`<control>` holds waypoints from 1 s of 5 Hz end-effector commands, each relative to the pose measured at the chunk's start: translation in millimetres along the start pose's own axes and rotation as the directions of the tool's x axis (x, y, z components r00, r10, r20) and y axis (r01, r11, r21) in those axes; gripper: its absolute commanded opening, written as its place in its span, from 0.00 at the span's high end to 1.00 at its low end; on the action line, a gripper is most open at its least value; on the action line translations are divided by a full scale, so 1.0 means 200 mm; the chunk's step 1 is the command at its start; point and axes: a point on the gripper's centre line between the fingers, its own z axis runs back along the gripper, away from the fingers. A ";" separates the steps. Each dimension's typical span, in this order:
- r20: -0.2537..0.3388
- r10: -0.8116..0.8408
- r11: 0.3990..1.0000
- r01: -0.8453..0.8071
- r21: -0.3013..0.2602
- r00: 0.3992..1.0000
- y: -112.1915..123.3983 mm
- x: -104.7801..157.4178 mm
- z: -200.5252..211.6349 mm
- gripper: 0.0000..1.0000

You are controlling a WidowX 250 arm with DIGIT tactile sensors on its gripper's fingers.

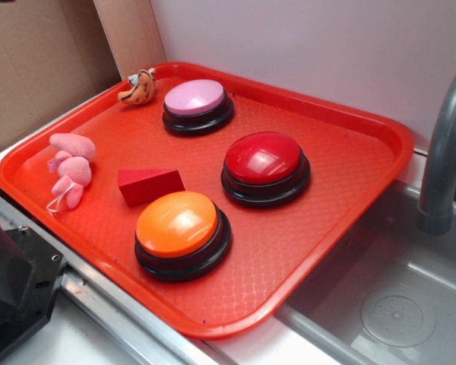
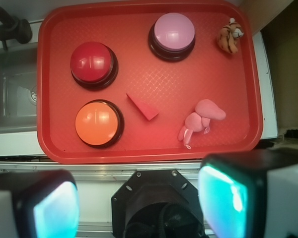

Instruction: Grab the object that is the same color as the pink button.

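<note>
Hanging wide open and empty, claw [image 2: 139, 203], near tray [image 2: 139, 151] edge. Lying near right on tray, pink toy [image 2: 198, 121]. Sitting far off, pink button [image 2: 174, 32].

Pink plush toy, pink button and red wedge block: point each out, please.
pink plush toy [image 1: 70, 169], exterior view, on its body.
pink button [image 1: 195, 96], exterior view, on the domed top.
red wedge block [image 2: 144, 108], wrist view, on its top face.
</note>
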 end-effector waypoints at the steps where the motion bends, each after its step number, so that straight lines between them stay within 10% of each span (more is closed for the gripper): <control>1: 0.000 0.000 1.000 0.000 0.000 1.000 0.00 0.00 0.00 0.00; 3: 0.081 0.217 0.973 -0.223 0.062 0.973 0.12 0.05 -0.23 0.00; 5: 0.111 0.537 0.821 -0.549 0.158 0.836 0.31 0.04 -0.60 0.00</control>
